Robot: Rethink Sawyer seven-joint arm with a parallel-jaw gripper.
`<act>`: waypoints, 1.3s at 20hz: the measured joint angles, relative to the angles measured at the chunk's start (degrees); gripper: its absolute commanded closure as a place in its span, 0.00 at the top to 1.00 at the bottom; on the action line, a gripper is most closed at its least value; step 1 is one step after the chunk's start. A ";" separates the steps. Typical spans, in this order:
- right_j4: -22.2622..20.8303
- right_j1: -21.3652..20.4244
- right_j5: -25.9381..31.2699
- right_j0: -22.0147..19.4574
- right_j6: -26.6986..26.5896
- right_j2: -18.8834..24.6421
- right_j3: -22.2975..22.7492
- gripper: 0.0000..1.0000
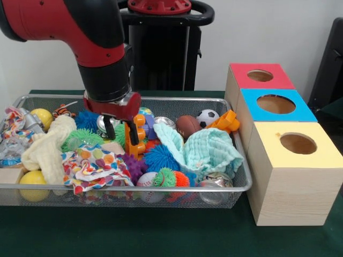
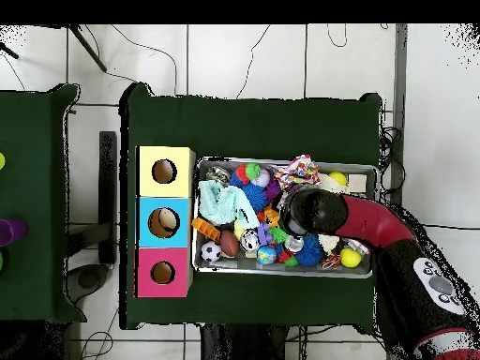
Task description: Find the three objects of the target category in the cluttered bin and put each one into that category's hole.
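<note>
The wire-mesh bin (image 1: 182, 99) is full of toys. Three cloths lie in it: a white one with coloured dots (image 1: 94, 166) at the front left, a cream knitted one (image 1: 48, 150) to its left, and a mint one (image 1: 206, 152) at the right. My gripper (image 1: 122, 138) hangs open and empty just above the clutter in the bin's middle, behind the dotted cloth and next to an orange plastic block (image 1: 137, 136). The hole (image 1: 298, 143) in the yellow-topped box is to the right of the bin. In the overhead view the arm (image 2: 323, 214) covers the gripper; the mint cloth (image 2: 220, 202) and the yellow box's hole (image 2: 164, 172) show.
Blue-topped (image 1: 276, 104) and red-topped (image 1: 260, 75) boxes stand behind the yellow one. Spiky rubber balls (image 1: 161, 158), yellow balls (image 1: 33, 179), a small football (image 1: 187, 126), a soccer ball (image 1: 207, 116) and cans crowd the bin. A green cloth covers the table.
</note>
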 measured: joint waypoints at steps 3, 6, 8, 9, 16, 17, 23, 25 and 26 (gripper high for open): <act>-0.01 -0.68 2.03 0.36 0.00 0.01 -0.38 1.00; -0.02 -1.05 5.94 0.91 0.00 0.01 -1.76 1.00; -0.02 -0.96 8.66 1.33 0.00 0.02 -3.12 1.00; -0.03 -0.88 10.12 1.54 0.00 0.02 -3.89 1.00; -0.05 2.24 17.77 3.29 0.00 0.95 -12.15 1.00; -0.06 2.73 17.79 3.31 0.00 1.17 -12.87 1.00; -0.29 6.32 17.80 3.35 0.00 1.58 -17.74 1.00; -0.61 8.47 18.13 3.41 -0.01 1.60 -20.96 1.00; -0.63 9.00 18.30 3.44 -0.02 1.61 -21.76 1.00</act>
